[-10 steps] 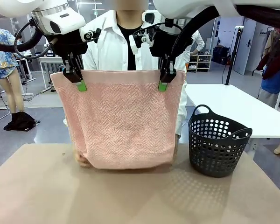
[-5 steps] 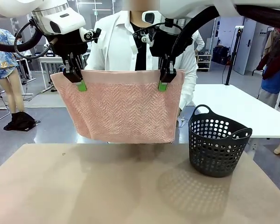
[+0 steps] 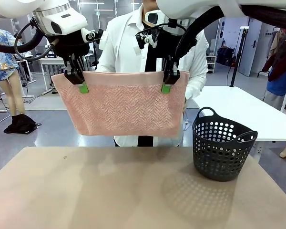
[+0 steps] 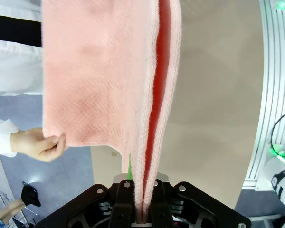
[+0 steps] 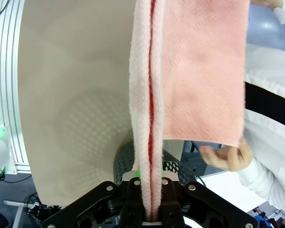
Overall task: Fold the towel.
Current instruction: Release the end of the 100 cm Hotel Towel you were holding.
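The salmon-pink towel (image 3: 124,107) hangs in the air above the table, doubled over, its plain band along the top. My left gripper (image 3: 83,87) is shut on its top left corner and my right gripper (image 3: 166,88) is shut on its top right corner. Behind it stands a person in a white shirt, holding up the lower edge. In the left wrist view the towel (image 4: 104,76) runs up from my shut fingers, and a hand (image 4: 38,145) pinches its far corner. In the right wrist view the towel (image 5: 199,71) rises likewise, and a hand (image 5: 225,156) holds its corner.
A dark perforated basket (image 3: 221,145) stands on the tan table (image 3: 133,191) at the right, below my right gripper. A white table (image 3: 238,112) lies behind it. The tabletop under the towel is bare.
The person has lifted the towel's lower edge off the table and up behind it, so the hanging part is now much shorter. Both grippers have stayed in place.
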Motion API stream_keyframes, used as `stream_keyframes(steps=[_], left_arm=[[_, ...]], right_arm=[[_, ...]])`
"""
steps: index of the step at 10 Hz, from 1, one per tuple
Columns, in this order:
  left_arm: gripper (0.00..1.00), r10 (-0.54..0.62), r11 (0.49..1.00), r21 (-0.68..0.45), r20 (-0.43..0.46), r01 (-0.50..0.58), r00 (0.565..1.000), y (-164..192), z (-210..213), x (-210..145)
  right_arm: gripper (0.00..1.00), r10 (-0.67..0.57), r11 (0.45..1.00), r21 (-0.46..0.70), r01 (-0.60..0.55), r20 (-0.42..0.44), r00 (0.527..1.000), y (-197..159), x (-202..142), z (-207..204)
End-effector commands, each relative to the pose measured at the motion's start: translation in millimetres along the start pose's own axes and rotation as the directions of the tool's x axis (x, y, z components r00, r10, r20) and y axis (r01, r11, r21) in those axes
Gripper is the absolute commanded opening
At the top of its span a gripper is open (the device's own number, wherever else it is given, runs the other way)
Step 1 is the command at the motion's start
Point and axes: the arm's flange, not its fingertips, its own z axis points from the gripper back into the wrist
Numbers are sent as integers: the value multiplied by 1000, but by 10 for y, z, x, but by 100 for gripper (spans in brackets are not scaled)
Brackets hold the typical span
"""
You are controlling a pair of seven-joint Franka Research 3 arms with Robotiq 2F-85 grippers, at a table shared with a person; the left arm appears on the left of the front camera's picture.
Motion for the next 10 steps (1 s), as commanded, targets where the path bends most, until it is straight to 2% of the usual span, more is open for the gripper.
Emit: stream_keyframes(steps=[1,10], left_arm=[[0,-4,1000,4,2,4,1000,7,24,-9],[0,-4,1000,4,2,4,1000,7,24,-9]], right_arm=[[0,8,1000,-6,-8,-6,1000,-10,-9,10],[0,8,1000,-6,-8,-6,1000,-10,-9,10]])
